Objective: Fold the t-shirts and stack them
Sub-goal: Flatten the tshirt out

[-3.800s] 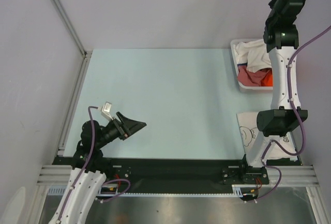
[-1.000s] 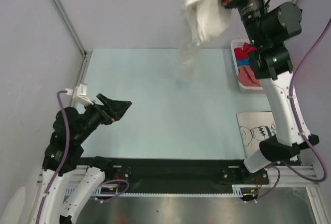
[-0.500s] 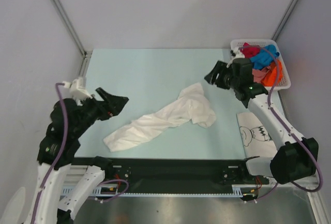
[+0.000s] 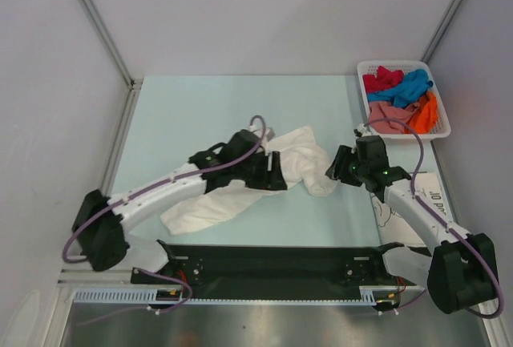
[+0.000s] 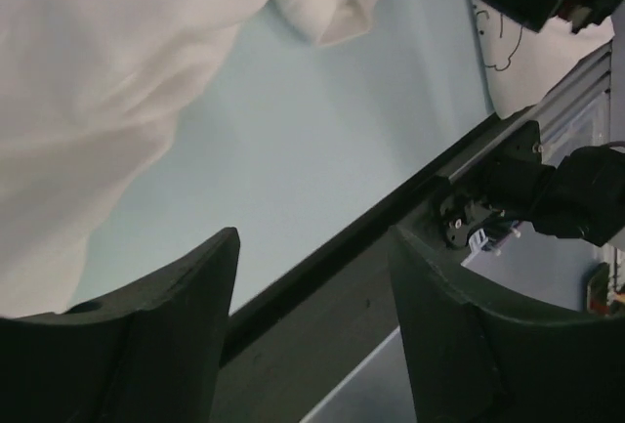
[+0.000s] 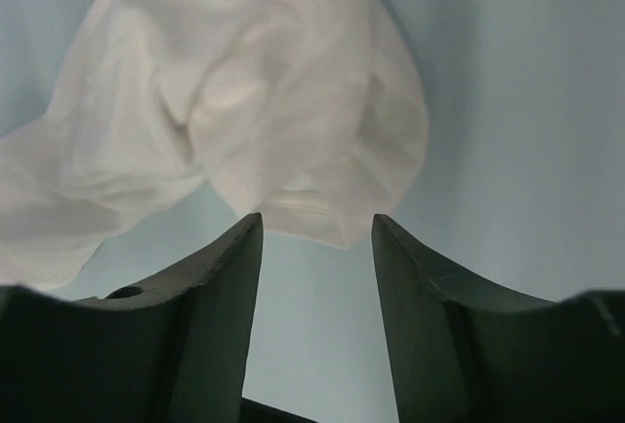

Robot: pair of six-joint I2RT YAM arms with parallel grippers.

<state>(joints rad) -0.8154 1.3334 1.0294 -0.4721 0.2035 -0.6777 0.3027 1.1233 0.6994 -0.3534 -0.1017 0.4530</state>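
Note:
A plain white t-shirt [image 4: 216, 203] lies crumpled in a long strip across the table's middle. My left gripper [image 4: 279, 177] hangs over its middle, open, nothing between the fingers [image 5: 312, 239]; the cloth [image 5: 117, 71] lies beyond them. My right gripper [image 4: 333, 169] is at the shirt's right end, open [image 6: 315, 220], with the bunched cloth [image 6: 244, 101] just past its fingertips. A folded white t-shirt with black print [image 4: 437, 199] lies at the near right, partly under the right arm, and shows in the left wrist view [image 5: 518, 42].
A white lattice basket [image 4: 393, 63] at the back right holds red [image 4: 377, 82], blue [image 4: 409, 86], pink [image 4: 385, 112] and orange [image 4: 427, 110] shirts. A black rail [image 4: 272, 259] runs along the near edge. Metal frame posts stand at the back corners.
The right gripper let the white shirt go and it fell onto the table. The right gripper came down to its right end. The left arm reached out over its middle.

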